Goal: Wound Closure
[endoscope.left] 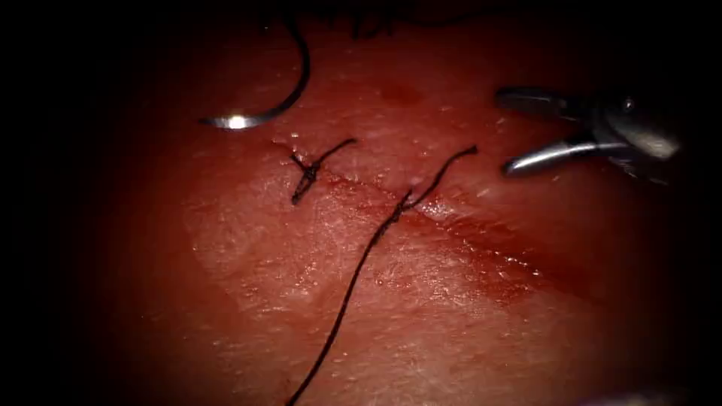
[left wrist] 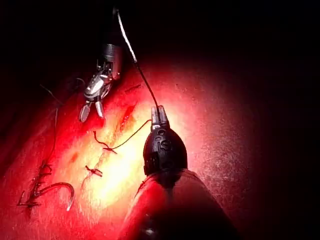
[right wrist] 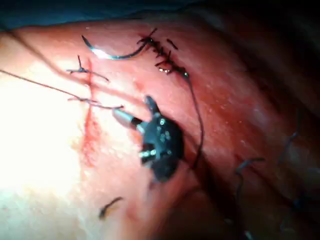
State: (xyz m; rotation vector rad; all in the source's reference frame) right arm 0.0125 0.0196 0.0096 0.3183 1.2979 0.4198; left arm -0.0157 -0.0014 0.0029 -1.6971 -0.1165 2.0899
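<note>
From where I stand, the endoscope's light pools on the middle of the tissue (endoscope.left: 361, 286) and fades to black at every edge. Glare glints off the needle (endoscope.left: 237, 120) at upper left and the spread fingers (endoscope.left: 538, 156) of the right tool (endoscope.left: 502, 132). Both wrist views show a washed-out bright patch on the tissue.

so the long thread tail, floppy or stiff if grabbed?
Probably floppy: the thread lies in a loose curve along the tissue. Likely light, and may cling, since the surface looks wet. The left tool holds it; the right tool is open.
</note>
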